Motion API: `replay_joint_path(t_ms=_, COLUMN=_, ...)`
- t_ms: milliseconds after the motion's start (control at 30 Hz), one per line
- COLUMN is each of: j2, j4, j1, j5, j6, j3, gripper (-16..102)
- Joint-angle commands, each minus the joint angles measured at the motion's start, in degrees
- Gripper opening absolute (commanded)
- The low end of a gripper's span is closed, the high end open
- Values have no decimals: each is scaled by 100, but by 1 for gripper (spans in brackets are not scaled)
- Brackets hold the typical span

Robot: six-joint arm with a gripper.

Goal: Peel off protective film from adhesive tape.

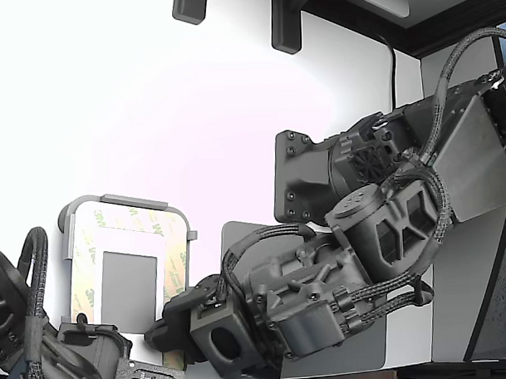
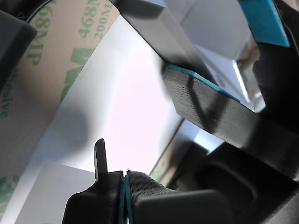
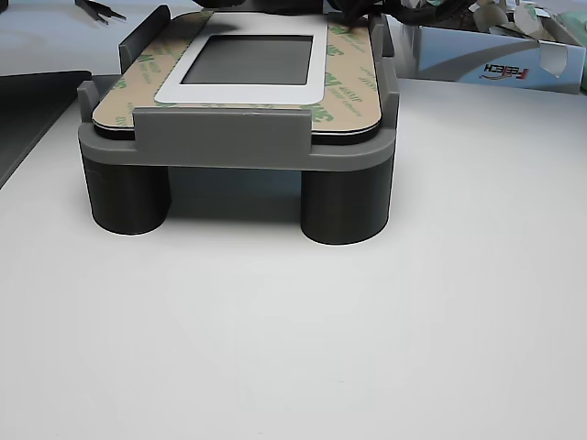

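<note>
The protective film (image 1: 170, 242) is tan liner with green 3M print. It lies flat on the adhesive tape, framing a grey rectangle (image 1: 127, 285) on the white plate (image 1: 127, 237) held in a grey fixture (image 1: 112, 200). The other view shows the film (image 3: 353, 78) lying flat on the raised fixture (image 3: 229, 137). My gripper (image 1: 168, 325) sits at the plate's near right corner in the exterior view. Up close in the wrist view, two black fingertips (image 2: 125, 186) are pressed together over the white plate (image 2: 121, 102), with only a thin blue pad line between them. Film (image 2: 46, 60) lies beside them; none shows between them.
A dark slab with a blue edge (image 2: 201, 77) hangs close over the plate. A second arm (image 1: 42, 346) crowds the exterior view's lower left. A dark grey mat (image 1: 238, 240) lies under my arm. A box of scraps (image 3: 495, 64) and tweezers (image 3: 96, 9) sit behind the fixture.
</note>
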Motion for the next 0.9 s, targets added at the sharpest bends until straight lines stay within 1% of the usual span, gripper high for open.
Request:
replay_joint_path(t_ms=0, j2=88, j4=9, j1=-44, j5=-18, j6=-79, j3=-176, gripper=-11)
replay_joint_path(t_ms=200, j2=62, j4=26, j1=-44, j5=-44, j6=-176, j3=-149, gripper=-11)
replay_joint_path(t_ms=367, j2=-88, j4=220, j1=-44, j5=-53, j6=-211, j3=-360, gripper=-11)
replay_joint_path(t_ms=867, j2=-290, j4=264, j1=-44, j5=-185, j6=-343, j3=-536, gripper=-11)
